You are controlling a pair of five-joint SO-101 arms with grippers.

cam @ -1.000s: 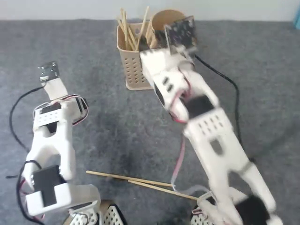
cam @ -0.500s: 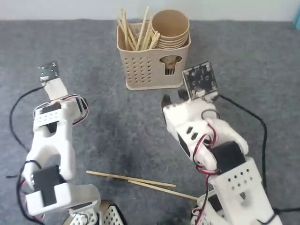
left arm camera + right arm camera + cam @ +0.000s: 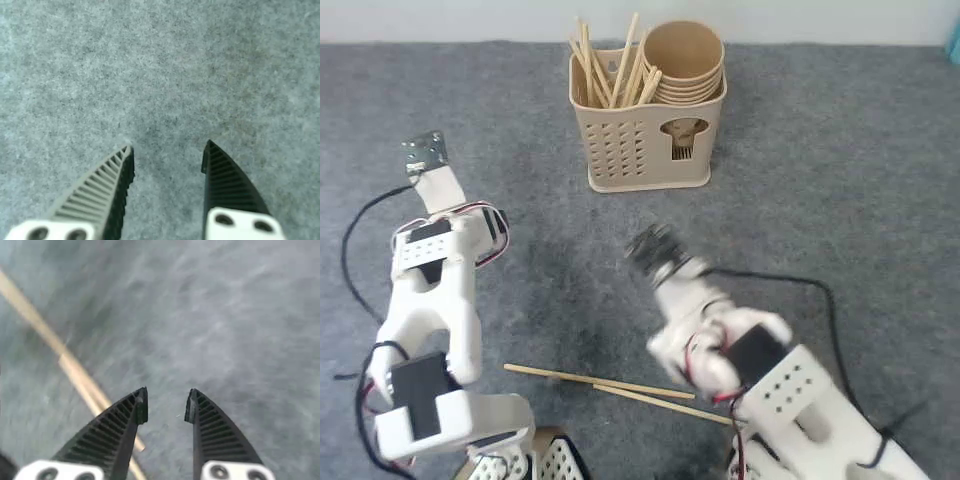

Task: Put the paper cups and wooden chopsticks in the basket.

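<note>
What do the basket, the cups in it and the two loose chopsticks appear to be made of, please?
The basket: likely matte beige plastic, given its even moulded holes. The cups: probably brown paper, matte, with thin stacked rims. The loose chopsticks on the grey mat: pale, dull, straight sticks, apparently bare wood.

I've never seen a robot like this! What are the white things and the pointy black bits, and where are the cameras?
The white things are two robot arms on a grey mat: the left arm and the right arm, seen from a camera above. Each arm also has a camera on its wrist, looking at its own pincers: the left gripper and the right gripper. Both are open, holding nothing. The basket holds paper cups and chopsticks. Two loose chopsticks lie on the mat near the right gripper.
</note>
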